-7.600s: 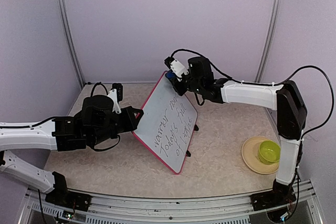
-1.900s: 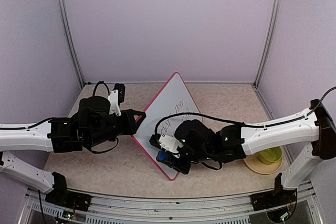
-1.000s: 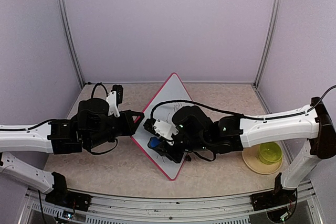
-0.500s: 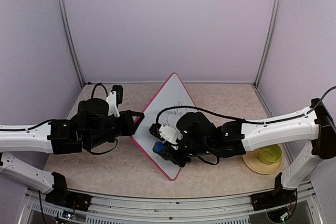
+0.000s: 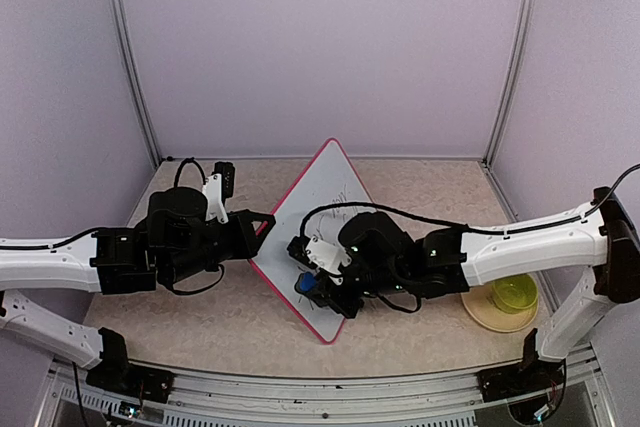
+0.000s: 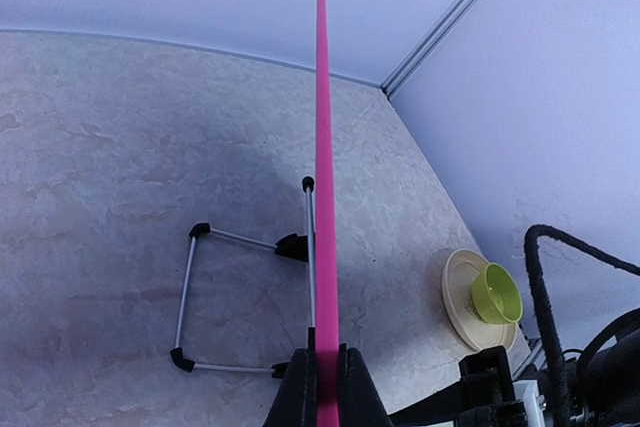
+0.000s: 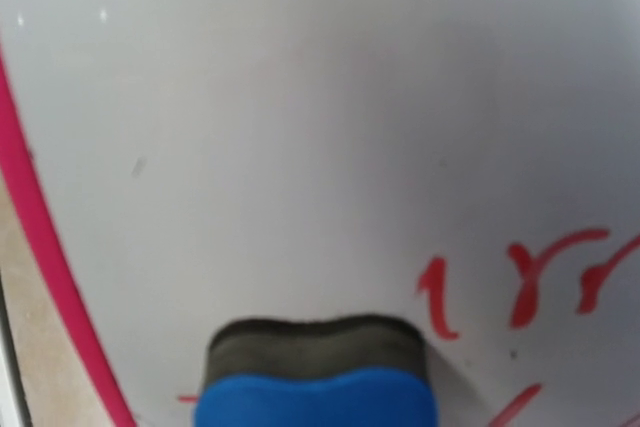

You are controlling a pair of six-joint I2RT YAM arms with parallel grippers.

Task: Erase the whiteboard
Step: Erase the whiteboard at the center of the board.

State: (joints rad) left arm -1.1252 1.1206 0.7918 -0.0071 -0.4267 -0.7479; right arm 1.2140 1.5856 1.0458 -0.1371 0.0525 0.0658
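The whiteboard (image 5: 335,182) stands tilted at mid-table, its pink rim (image 6: 321,147) edge-on in the left wrist view. My left gripper (image 5: 262,229) is shut on the board's left corner, and its black fingers (image 6: 300,395) pinch the rim. My right gripper (image 5: 314,281) is shut on a blue eraser (image 5: 304,287), which it presses against the board's lower face. The right wrist view shows the eraser (image 7: 318,397) with its dark felt (image 7: 315,342) flat on the white surface. Red writing strokes (image 7: 555,282) remain just to its right, and the pink rim (image 7: 40,247) curves at the left.
A tan plate (image 5: 480,305) carrying a green bowl (image 5: 514,290) sits at the right, behind my right arm. In the left wrist view the plate (image 6: 455,297) and bowl (image 6: 495,292) lie beyond the board. The board's wire stand (image 6: 185,292) rests on the tabletop behind it.
The right gripper has slid the eraser a long way down along the board. Some of the earlier handwriting is still there. The left arm has held still.
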